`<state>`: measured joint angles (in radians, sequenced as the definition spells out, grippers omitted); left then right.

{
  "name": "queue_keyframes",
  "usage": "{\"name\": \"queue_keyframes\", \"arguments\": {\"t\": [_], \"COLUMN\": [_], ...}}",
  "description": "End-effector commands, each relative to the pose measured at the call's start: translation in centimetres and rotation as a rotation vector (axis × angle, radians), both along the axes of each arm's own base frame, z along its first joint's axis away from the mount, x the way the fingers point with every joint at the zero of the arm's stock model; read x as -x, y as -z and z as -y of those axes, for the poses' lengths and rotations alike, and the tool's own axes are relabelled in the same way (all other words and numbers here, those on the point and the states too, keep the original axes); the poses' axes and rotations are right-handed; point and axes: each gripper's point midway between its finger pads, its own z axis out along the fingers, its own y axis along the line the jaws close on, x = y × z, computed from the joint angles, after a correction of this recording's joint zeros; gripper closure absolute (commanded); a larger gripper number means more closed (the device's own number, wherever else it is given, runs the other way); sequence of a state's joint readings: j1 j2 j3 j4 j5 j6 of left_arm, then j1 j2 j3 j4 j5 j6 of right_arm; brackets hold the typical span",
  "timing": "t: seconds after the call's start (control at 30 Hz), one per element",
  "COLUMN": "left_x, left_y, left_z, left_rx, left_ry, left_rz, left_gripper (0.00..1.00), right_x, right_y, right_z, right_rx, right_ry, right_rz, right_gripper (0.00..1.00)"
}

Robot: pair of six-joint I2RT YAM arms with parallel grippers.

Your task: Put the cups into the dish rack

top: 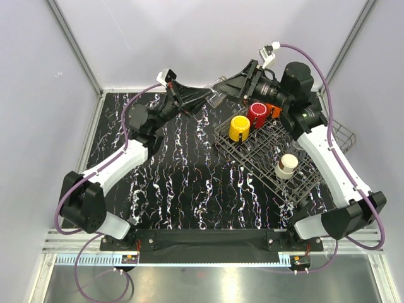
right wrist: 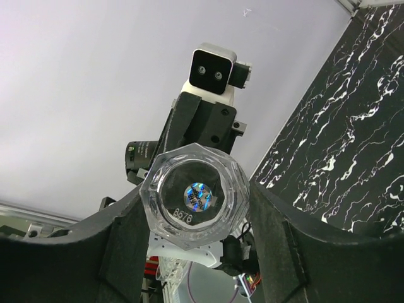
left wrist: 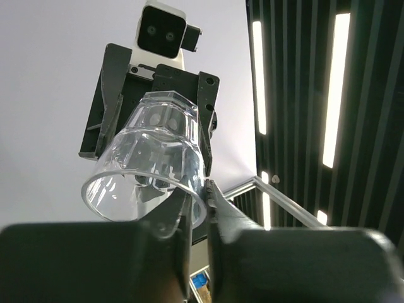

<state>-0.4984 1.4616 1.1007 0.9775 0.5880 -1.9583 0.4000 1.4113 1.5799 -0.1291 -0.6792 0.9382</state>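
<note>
Glass [top: 218, 96] hangs above the far edge of the desk [top: 183, 183], between my left pincer [top: 207, 98] and right pincer [top: 226, 87], near the rack [top: 252, 158]. Left wrist: my left fingers [left wrist: 186, 233] pinch its rim. Right wrist: my right fingers [right wrist: 126, 246] flank its base, but I cannot tell whether they grip it.

orange mug [top: 275, 111] hidden (partly), glass [top: 216, 96] faint
</note>
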Motion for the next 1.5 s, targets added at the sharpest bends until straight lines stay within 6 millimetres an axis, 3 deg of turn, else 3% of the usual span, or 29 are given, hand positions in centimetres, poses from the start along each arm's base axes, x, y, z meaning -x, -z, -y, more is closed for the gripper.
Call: {"name": "queue_keyframes", "arguments": {"t": [0.0,0.03,0.07,0.1,0.27,0.4,0.5,0.57,0.6,0.63,0.67,0.73,0.8,0.9,0.97,1.0,1.13,1.23,1.37,1.4,1.47], "left_x": [2.7,2.7,2.9,2.7,2.9,1.7,1.7,1.8,2.0,1.9,2.2,2.0,2.3,2.6,2.1,2.0,1.1,0.3,-0.8,-1.1,-1.4], "left_y": [-2.1,-1.9,-1.9,-1.3,-0.2,3.4,5.3,6.4,7.8,7.4,8.4,8.5,9.6,9.5,9.3,9.2,10.0,11.6,12.3,12.3,12.3], "left_z": [-0.4,-0.5,-0.5,-0.5,-1.7,-3.1,-4.1,-4.6,-5.2,-5.5,-6.1,-6.8,-7.9,-8.5,-9.1,-9.2,-9.3,-9.1,-9.0,-8.9,-8.8], "left_rx": [0.040,0.032,0.026,-0.003,-0.119,-0.315,-0.462,-0.561,-0.623,-0.668,-0.713,-0.771,-0.818,-0.825,-0.823,-0.824,-0.825,-0.832,-0.833,-0.832,-0.826], "left_ry": [0.050,0.049,0.051,0.056,0.027,0.004,0.017,0.004,0.022,0.001,0.015,0.003,0.015,0.011,-0.007,-0.013,-0.001,0.024,0.025,0.026,0.031], "left_rz": [0.100,0.100,0.105,0.093,0.113,0.011,-0.023,0.030,-0.046,0.032,-0.027,0.034,-0.016,0.000,-0.002,0.000,-0.037,-0.108,-0.138,-0.147,-0.152], "left_gripper": [0.66,0.36,0.15,0.01,0.01,0.01,0.01,0.01,0.01,0.01,0.01,0.01,0.01,0.01,0.01,0.01,0.01,0.01,0.01,0.01,0.01], "right_x": [0.0,-0.2,-0.4,-0.5,-2.6,-4.3,-6.1,-7.4,-7.8,-8.3,-9.1,-10.5,-11.7,-13.6,-14.3,-14.4,-14.8,-14.9,-14.7,-14.4,-14.3], "right_y": [-1.1,-0.9,-1.0,-0.4,0.4,1.5,1.5,2.4,3.0,4.3,5.2,7.5,9.0,13.1,14.4,16.5,20.3,22.8,25.9,27.5,28.5], "right_z": [-0.9,-0.8,-0.7,-0.6,0.8,2.2,3.7,5.2,5.8,6.5,7.5,8.4,9.3,11.2,13.1,14.7,17.4,19.3,21.3,21.6,21.9], "right_rx": [0.020,0.033,0.042,0.066,0.174,0.282,0.377,0.463,0.491,0.530,0.568,0.644,0.707,0.810,0.827,0.843,0.865,0.906,0.977,1.000,1.018], "right_ry": [0.002,0.008,0.027,0.036,0.163,0.262,0.359,0.443,0.478,0.509,0.569,0.600,0.636,0.712,0.795,0.819,0.843,0.875,0.916,0.910,0.913], "right_rz": [0.072,0.080,0.085,0.066,0.110,0.125,0.176,0.184,0.181,0.174,0.166,0.159,0.146,0.087,0.053,0.001,-0.088,-0.157,-0.207,-0.233,-0.235], "right_gripper": [1.00,1.00,1.00,1.00,1.00,1.00,1.00,1.00,1.00,1.00,1.00,1.00,1.00,1.00,1.00,1.00,1.00,1.00,1.00,1.00,1.00]}}
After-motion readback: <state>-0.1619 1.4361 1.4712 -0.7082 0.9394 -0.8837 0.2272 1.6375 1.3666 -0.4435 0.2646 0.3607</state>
